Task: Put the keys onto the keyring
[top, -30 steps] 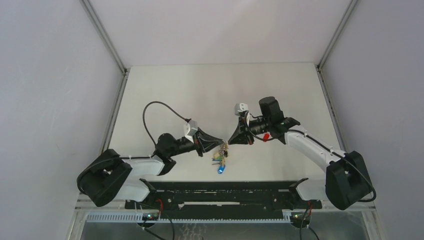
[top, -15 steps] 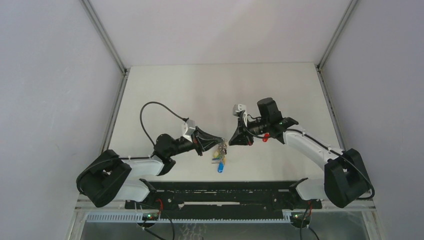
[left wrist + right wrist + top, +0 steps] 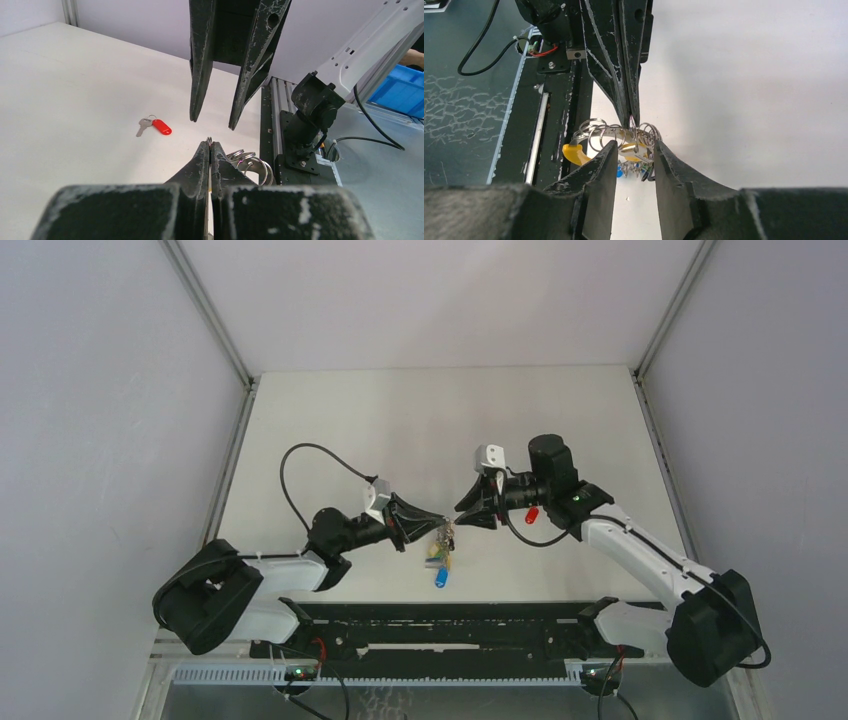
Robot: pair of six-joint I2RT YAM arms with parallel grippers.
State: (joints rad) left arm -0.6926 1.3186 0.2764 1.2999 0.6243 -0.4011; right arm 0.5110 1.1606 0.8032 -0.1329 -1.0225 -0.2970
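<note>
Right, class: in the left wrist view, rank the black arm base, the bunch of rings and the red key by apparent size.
1. black arm base.
2. bunch of rings, partly hidden and nearest the camera, so unsure.
3. red key, clearly smaller-looking than the rings.

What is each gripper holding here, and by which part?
The left gripper pinches the keyring by the top of its wire loops. The right gripper, jaws apart, holds nothing.

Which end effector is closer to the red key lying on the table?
Right. The right end effector hangs above the table, on the red key's side; the left end effector, shut on the keyring, sits a little farther off.
</note>
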